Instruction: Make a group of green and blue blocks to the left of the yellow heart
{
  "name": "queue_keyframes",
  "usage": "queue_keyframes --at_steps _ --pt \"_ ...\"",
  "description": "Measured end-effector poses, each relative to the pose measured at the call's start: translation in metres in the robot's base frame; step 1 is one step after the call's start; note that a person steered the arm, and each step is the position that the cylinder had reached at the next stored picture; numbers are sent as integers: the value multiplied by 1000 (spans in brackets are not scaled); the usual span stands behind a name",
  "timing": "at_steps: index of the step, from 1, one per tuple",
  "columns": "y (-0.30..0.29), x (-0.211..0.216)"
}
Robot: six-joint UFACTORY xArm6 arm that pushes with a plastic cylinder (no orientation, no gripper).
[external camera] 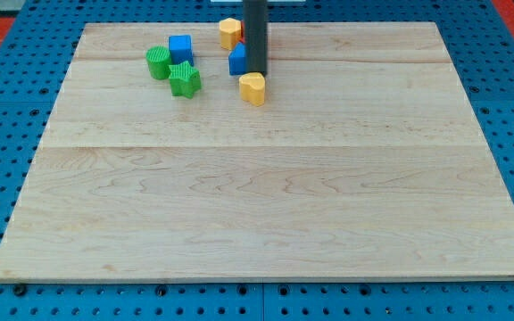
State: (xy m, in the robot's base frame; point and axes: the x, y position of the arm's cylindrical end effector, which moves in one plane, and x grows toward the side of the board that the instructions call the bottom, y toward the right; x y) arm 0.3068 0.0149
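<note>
Yellow heart block (pixel 252 88) in wooden board's (pixel 266 196) upper middle.
My tip (pixel 254 71), plain rod w/ no fingers, holds nothing; sits just at heart's 12, beside blue block (pixel 236 61). Blue cube (pixel 180 47), green cylinder (pixel 158 62), green star (pixel 185 78) clustered at heart's 9–10. Yellow block (pixel 229 32) at 11.

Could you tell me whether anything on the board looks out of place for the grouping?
One blue block sits apart from the green cylinder, green star and blue cube, half hidden behind my tip, just above the yellow heart.
</note>
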Motion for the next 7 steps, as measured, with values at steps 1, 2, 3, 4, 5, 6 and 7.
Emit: queue_keyframes --at_steps 1,2,3,4,5,6,7 --pt "42 0" --pt "22 -6" --pt "16 -21" --pt "-28 -34" --pt "-86 -30" --pt "-131 -26" --pt "-114 -20"
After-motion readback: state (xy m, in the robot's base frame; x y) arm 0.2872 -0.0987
